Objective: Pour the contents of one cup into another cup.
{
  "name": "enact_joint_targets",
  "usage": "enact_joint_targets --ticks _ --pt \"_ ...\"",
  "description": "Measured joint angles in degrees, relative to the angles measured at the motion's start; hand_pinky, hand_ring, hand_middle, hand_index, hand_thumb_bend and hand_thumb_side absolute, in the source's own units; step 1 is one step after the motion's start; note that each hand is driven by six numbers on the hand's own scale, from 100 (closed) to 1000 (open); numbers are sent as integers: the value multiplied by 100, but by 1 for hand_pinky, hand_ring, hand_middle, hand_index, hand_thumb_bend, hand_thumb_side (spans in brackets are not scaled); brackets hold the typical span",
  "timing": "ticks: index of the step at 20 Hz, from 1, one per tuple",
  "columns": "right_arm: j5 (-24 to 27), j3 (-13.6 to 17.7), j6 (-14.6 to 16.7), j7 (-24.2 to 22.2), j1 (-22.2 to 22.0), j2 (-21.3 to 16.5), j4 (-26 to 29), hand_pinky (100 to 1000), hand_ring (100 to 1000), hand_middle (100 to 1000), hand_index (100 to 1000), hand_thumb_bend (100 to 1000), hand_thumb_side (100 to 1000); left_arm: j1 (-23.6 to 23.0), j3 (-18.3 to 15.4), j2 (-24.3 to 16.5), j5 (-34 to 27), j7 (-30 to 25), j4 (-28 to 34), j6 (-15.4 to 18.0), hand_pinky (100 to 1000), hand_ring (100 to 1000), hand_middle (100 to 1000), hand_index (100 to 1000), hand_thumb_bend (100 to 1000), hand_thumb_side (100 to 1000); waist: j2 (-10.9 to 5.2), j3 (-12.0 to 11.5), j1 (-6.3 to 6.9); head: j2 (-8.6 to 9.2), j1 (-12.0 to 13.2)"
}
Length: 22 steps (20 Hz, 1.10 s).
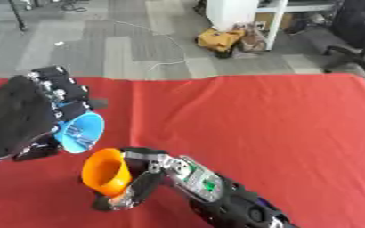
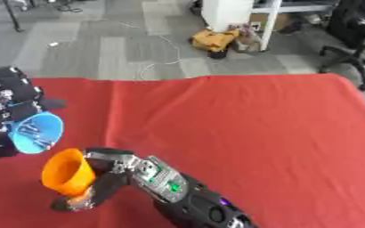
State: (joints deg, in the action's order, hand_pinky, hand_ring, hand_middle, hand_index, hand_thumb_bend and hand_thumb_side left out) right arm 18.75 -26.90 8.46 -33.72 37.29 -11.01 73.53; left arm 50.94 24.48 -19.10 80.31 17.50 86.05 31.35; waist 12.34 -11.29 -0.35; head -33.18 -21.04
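Observation:
My left hand [image 1: 18, 118] comes in from the left and is shut on a light blue cup [image 1: 81, 131]. That cup is tipped sideways, its mouth facing right and down, with small metallic pieces showing inside [image 2: 31, 133]. Just below and to the right, my right hand [image 1: 143, 178] is curled round an orange cup [image 1: 106, 171]. The orange cup leans with its mouth turned up and left, toward the blue cup's rim. The two rims are close but apart. Both cups hang above the red tablecloth [image 1: 256, 133].
The red cloth covers the whole table, whose far edge [image 1: 216, 78] meets grey floor. Beyond it lie a white cable [image 1: 170, 49], a yellow bag [image 1: 221, 40], a white cabinet [image 1: 236, 13] and an office chair [image 1: 361, 40] at the far right.

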Motion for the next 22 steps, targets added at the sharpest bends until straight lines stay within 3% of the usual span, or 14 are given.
enact_joint_targets --ticks 8,22 --pt "0 0 4 -4 -1 0 0 572 453 467 742 329 100 1 0 1 174 8 67 -51 534 319 340 731 690 100 0 0 8 0 -3" --pt "0 0 6 -7 -1 -29 0 570 453 467 742 329 100 11 36 1 210 -44 239 -47 544 314 335 735 694 100 -1 -5 9 0 -7"
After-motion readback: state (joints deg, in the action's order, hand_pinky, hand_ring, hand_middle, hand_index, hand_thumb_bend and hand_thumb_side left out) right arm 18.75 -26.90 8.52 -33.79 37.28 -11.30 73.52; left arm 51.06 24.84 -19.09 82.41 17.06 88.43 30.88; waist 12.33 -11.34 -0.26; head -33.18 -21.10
